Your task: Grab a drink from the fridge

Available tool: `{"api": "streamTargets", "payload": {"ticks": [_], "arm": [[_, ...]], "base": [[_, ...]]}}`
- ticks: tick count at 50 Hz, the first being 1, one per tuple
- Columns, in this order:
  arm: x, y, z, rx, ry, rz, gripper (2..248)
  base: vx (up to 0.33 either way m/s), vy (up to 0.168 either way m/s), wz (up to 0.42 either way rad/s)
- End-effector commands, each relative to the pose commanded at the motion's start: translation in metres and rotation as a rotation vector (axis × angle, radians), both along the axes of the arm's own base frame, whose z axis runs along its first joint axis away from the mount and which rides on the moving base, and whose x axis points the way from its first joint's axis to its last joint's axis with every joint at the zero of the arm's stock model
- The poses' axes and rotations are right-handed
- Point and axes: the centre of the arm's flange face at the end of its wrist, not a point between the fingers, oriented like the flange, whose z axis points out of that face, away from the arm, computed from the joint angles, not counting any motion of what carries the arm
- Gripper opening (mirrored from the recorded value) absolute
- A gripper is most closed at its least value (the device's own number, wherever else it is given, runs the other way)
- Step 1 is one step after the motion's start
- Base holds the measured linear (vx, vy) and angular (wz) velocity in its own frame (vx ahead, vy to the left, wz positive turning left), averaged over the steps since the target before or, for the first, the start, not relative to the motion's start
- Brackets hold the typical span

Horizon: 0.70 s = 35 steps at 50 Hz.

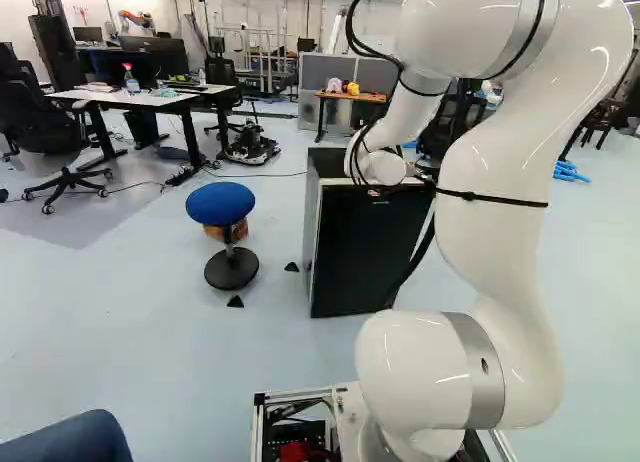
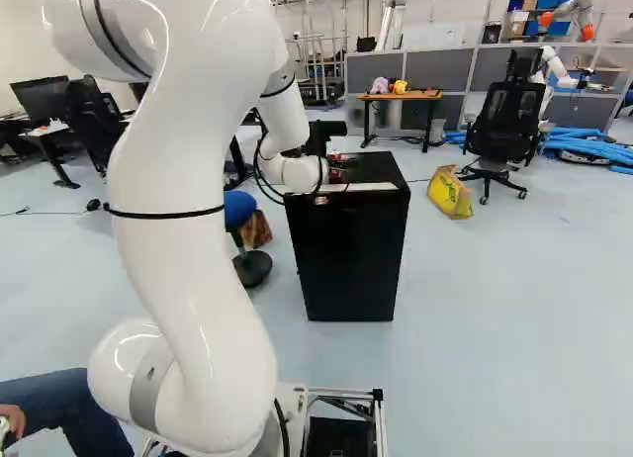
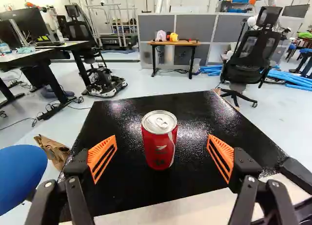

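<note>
The black two-fingered hand [image 2: 322, 138] is over the fridge top. In the wrist view the hand [image 3: 162, 146] stands wide open, holding nothing, its orange ribbed pads [image 3: 102, 157] well apart. In line with the gap is a red metal drink can [image 3: 159, 147], upright on the glossy black fridge [image 3: 117, 186], closer to its pale-stripped near edge than its far one, about midway between the side edges. Beside the fridge stands a round blue stool [image 1: 220, 204]; beyond are a black mesh office chair [image 3: 251, 54] and a wooden-topped table [image 3: 174, 43].
</note>
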Motion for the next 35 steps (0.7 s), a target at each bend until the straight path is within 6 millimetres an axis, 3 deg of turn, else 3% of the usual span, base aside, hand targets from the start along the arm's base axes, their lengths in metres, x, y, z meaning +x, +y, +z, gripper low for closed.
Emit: {"api": "streamTargets", "payload": {"ticks": [35], "arm": [[0.015,-0.003,-0.006,0.028,0.028,-0.039,247]], "base": [[0.0,0.0,0.0]]}}
